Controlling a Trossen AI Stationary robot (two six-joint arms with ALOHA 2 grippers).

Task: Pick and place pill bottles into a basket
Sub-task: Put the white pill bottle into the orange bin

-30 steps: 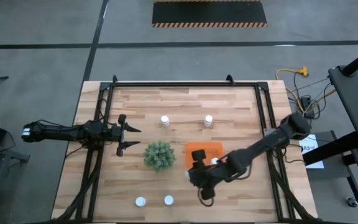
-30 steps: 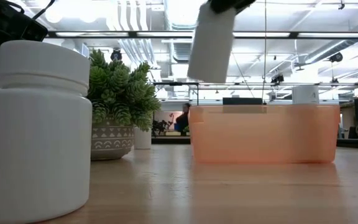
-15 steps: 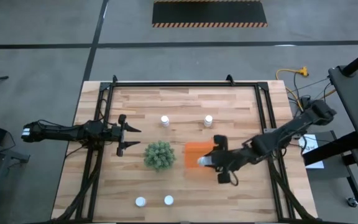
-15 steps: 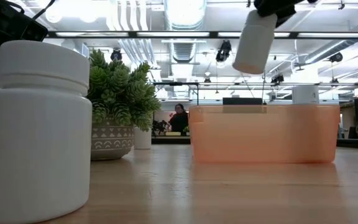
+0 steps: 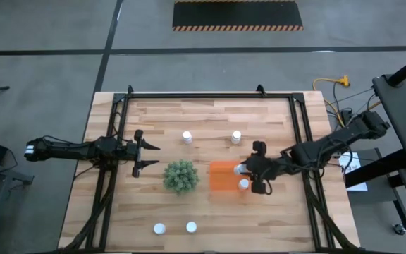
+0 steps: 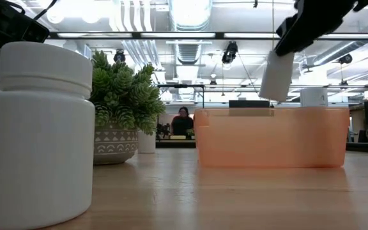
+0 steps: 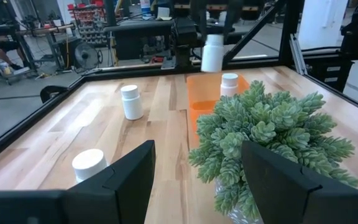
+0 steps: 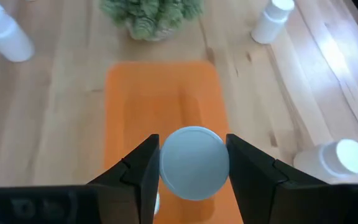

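Wooden boards make up our counter (image 5: 203, 113), and we go across it from left to right. Our left claw (image 5: 144, 156) waits at the left side with its fingers spread wide and nothing in them, out of the way. Next comes the green plant (image 5: 180, 176), which we leave alone. Two pill bottles (image 5: 159, 228) stand near the front edge and two more (image 5: 187, 136) stand behind the plant, waiting for their turn. Then comes the orange basket (image 5: 222, 179), with one bottle (image 5: 243, 185) already in it. Our right claw (image 8: 194, 163) hangs over the basket's right end, squeezing another bottle (image 8: 194, 163) between its fingers. We think it holds on tight so the bottle drops inside, not on the wood.
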